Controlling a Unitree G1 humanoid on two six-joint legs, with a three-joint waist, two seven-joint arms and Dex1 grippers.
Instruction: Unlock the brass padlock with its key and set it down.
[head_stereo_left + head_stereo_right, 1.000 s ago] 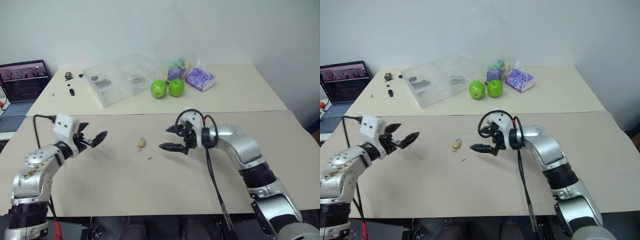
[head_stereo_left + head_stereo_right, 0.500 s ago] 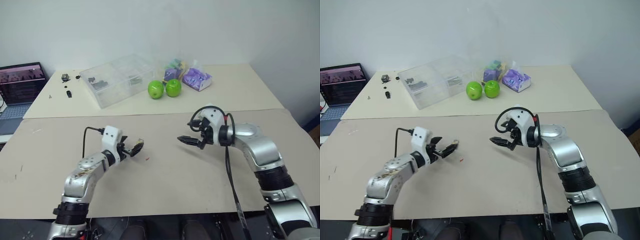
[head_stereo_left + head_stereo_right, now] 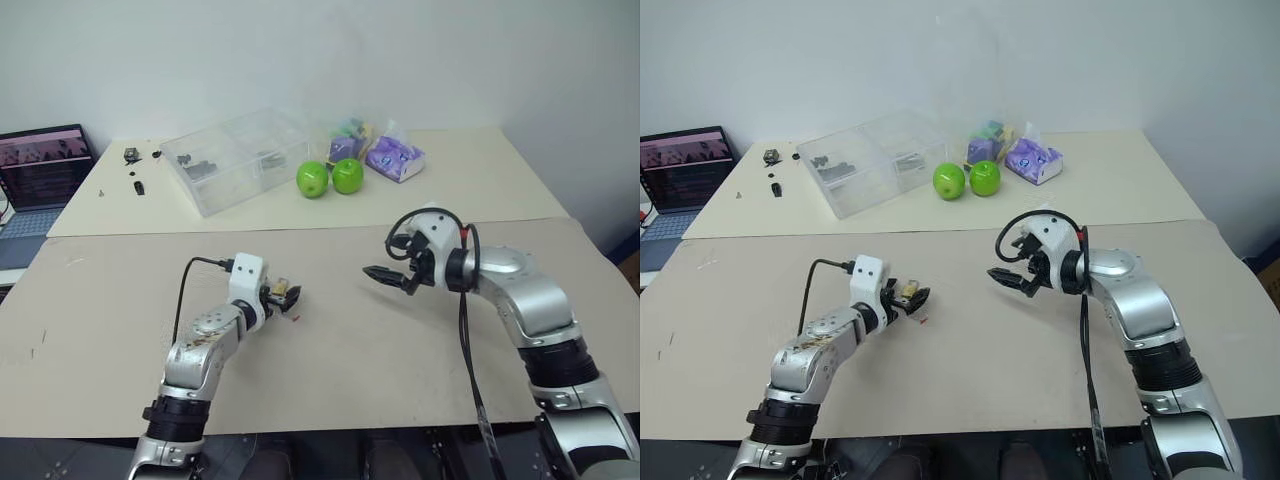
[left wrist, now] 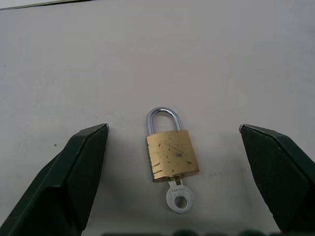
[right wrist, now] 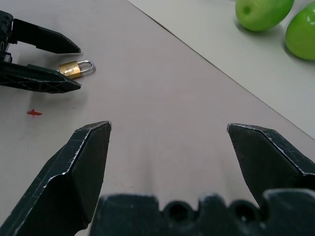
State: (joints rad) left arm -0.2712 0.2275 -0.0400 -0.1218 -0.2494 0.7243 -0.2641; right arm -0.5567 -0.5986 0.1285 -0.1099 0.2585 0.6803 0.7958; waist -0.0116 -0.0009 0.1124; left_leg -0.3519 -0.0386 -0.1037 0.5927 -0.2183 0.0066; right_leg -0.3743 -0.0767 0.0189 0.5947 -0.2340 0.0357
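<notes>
One brass padlock (image 4: 172,156) with one key (image 4: 179,197) between the left claw's (image 4: 173,216) wide fingers, right claw (image 5: 167,162) wide, two green apples (image 3: 330,178).

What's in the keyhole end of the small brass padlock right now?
A small silver key sticks out of the small brass padlock's base, round bow exposed; its blade is hidden inside. The padlock lies flat on the beige table between the left gripper's open fingers.

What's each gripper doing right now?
Left gripper: open, fingers either side of the padlock, not gripping it.
Right gripper: open, holding nothing.
</notes>
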